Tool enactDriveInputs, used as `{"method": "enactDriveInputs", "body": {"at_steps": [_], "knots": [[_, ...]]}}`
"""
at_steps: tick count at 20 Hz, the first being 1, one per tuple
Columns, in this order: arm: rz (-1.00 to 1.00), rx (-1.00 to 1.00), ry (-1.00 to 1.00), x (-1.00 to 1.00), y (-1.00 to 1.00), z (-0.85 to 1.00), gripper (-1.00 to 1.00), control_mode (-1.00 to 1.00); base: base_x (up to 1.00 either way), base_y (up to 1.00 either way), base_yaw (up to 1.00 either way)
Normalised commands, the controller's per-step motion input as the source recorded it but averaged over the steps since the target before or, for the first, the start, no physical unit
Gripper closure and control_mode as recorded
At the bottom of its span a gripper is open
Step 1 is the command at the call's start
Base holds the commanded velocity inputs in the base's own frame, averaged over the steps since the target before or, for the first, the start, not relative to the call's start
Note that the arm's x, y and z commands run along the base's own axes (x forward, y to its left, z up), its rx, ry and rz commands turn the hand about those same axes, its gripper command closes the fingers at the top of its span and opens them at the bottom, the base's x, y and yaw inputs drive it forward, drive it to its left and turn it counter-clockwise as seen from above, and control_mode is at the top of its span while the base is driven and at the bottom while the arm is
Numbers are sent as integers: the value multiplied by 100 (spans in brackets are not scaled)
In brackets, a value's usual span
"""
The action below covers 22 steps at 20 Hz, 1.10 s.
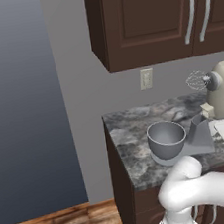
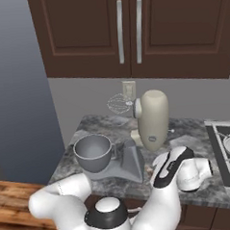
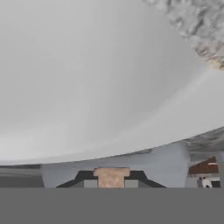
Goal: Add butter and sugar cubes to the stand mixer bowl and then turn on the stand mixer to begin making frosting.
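The grey metal stand mixer bowl [image 1: 166, 138] [image 2: 93, 151] stands empty on the flat grey base [image 2: 124, 168] of the stand mixer [image 2: 153, 119], whose cream head is tipped up with its wire whisk [image 1: 198, 80] in the air. To the right of the base, my hand hangs low over a white plate [image 3: 100, 78]. My gripper [image 3: 111, 182] is shut on a small tan block [image 3: 111, 174], a sugar cube by its look. I cannot pick out the butter.
Dark wall cabinets [image 2: 131, 29] hang above the speckled stone counter [image 1: 131, 131]. A stove top [image 2: 227, 151] lies at the right end. The counter's left end [image 1: 105, 122] drops to a wooden floor. My own arm [image 2: 69, 197] arches in front of the counter.
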Motion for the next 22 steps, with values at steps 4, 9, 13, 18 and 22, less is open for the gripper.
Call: {"method": "enactDriveInputs", "body": {"at_steps": [4, 9, 13, 18, 22], "knots": [[0, 0, -9, -59, 7, 52, 100, -100, 0, 0, 0], [0, 0, -9, -58, 24, 72, 100, -100, 0, 0, 0], [0, 0, -4, -62, 36, 56, 100, -100, 0, 0, 0], [0, 0, -3, -64, 44, 43, 100, -100, 0, 0, 0], [0, 0, -3, -59, 52, 43, 100, -100, 0, 0, 0]]}}
